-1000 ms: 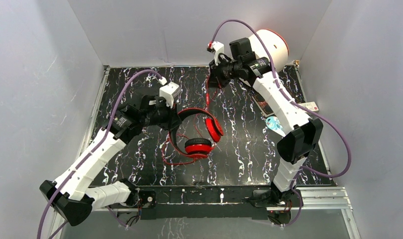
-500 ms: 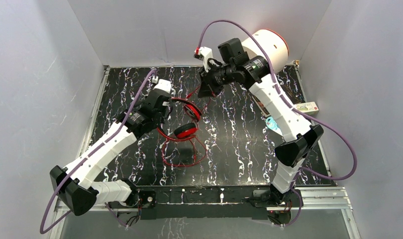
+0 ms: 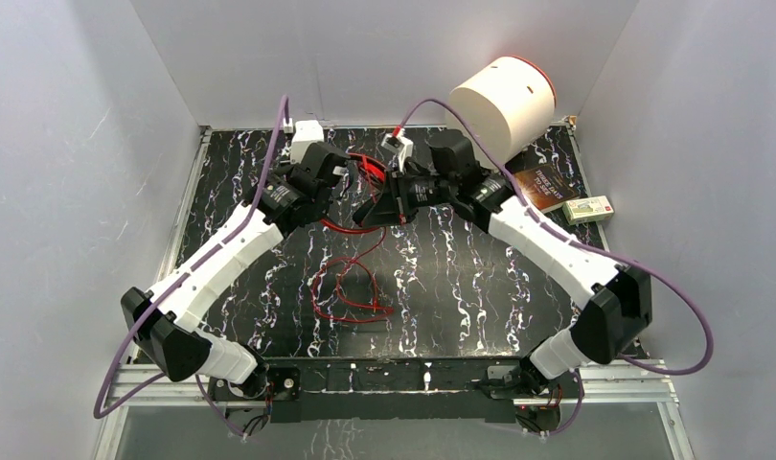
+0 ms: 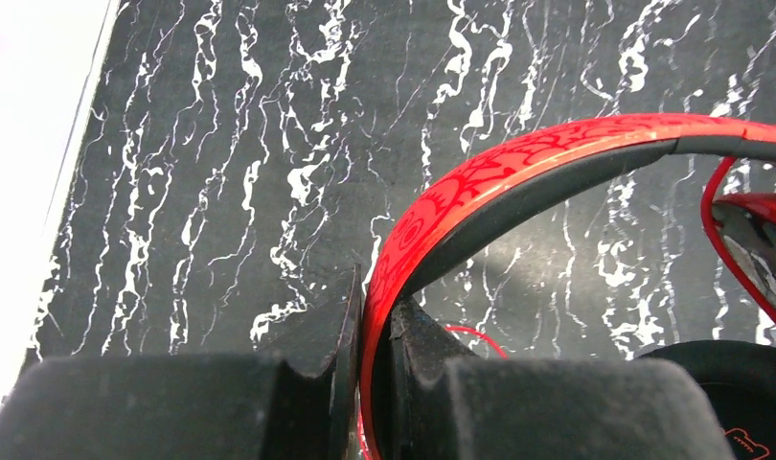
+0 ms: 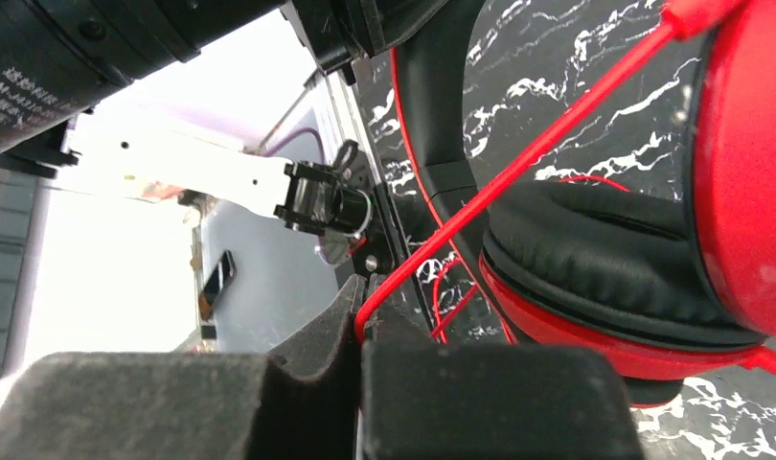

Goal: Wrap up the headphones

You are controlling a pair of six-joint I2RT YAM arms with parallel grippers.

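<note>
Headphones (image 5: 739, 172) are held raised over the far middle of the tabletop (image 3: 461, 278). The headband (image 4: 518, 158) is clamped in the almost-closed left jaws, and the thin red cable (image 5: 557, 134) is pinched in the shut right jaws. For a neat wrap, the cable should be wound taut around the band, with the slack on the tabletop drawn up gradually.

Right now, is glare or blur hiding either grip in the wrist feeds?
Left wrist: the headband is sharp between the jaws; only the upper-left corner is blown out white. Right wrist: the left background is washed out, but the cable in the jaws reads crisply. Top external: evenly lit.
</note>
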